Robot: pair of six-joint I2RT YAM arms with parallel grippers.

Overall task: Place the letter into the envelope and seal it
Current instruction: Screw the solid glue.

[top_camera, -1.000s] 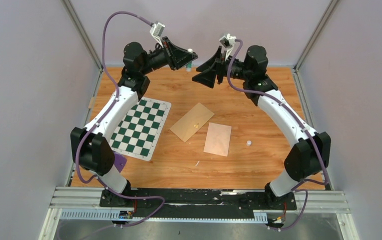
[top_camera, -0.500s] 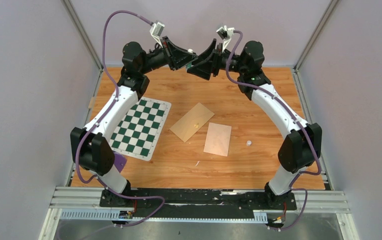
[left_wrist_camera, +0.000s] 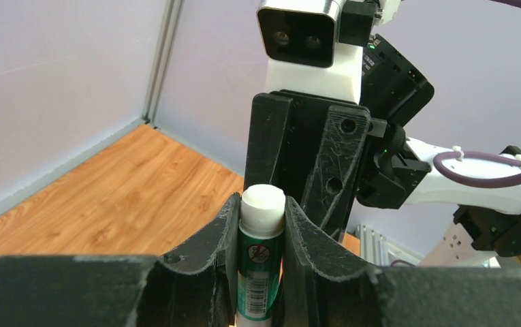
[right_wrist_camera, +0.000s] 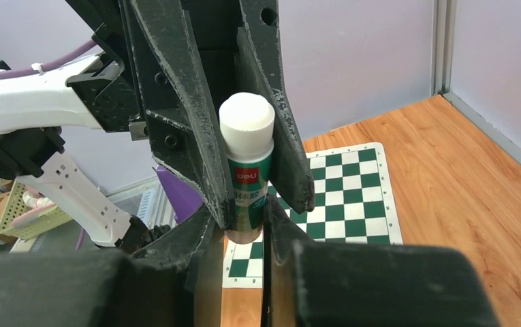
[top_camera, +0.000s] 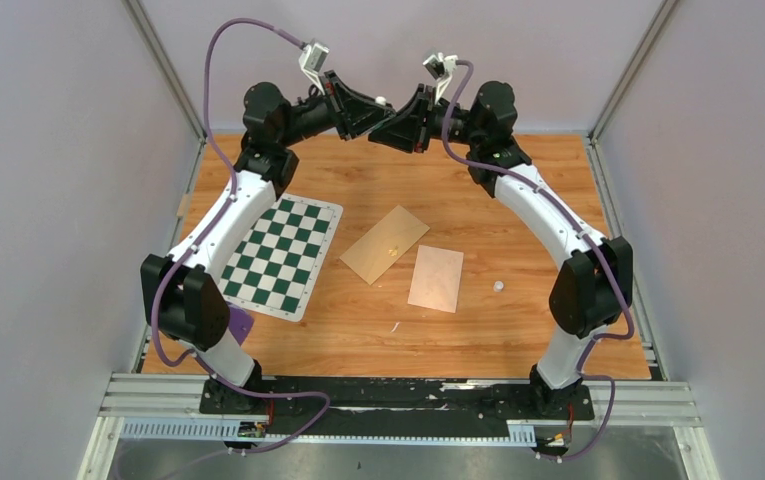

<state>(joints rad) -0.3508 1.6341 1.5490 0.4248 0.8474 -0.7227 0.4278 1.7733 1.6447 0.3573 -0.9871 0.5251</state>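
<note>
High over the far end of the table, my left gripper (top_camera: 374,110) is shut on a green glue stick (left_wrist_camera: 260,262) with white ends. My right gripper (top_camera: 392,126) meets it head-on, and its fingers (right_wrist_camera: 279,221) press on the stick's (right_wrist_camera: 247,174) near end. The left wrist view has the stick upright between my left gripper's fingers (left_wrist_camera: 223,235). Two flat tan rectangles lie mid-table, one angled (top_camera: 385,244) and one nearer (top_camera: 436,278). I cannot tell which is the envelope. The letter is the other one.
A green-and-white chessboard mat (top_camera: 283,255) lies left of centre on the wooden table (top_camera: 517,232). A small white cap (top_camera: 498,286) sits right of the rectangles and a white scrap (top_camera: 395,326) lies nearer. Grey walls close in both sides.
My right gripper has swung left and up to the left gripper and closed on the glue stick's end. The left arm has stayed put.
</note>
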